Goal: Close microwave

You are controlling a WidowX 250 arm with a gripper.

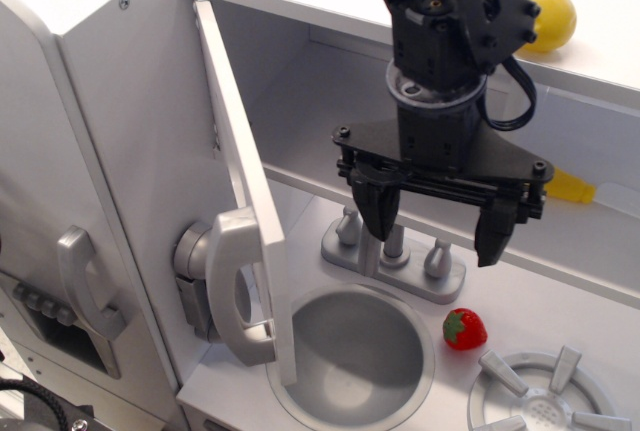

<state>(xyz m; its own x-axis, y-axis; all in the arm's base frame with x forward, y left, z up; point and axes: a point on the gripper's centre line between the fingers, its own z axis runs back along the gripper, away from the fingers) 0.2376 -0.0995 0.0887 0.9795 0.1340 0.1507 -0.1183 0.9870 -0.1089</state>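
The microwave is the white-grey box compartment at the upper middle of the toy kitchen. Its door stands open, swung out toward me and seen nearly edge-on. A silver handle shows on the door's outer face at its lower end. The window and buttons are hidden. My black gripper hangs open and empty in front of the compartment's right part, above the faucet. It is to the right of the door and apart from it.
A silver faucet and round sink lie below the gripper. A toy strawberry and a burner are at the lower right. A yellow lemon sits on top. A silver door handle is at the left.
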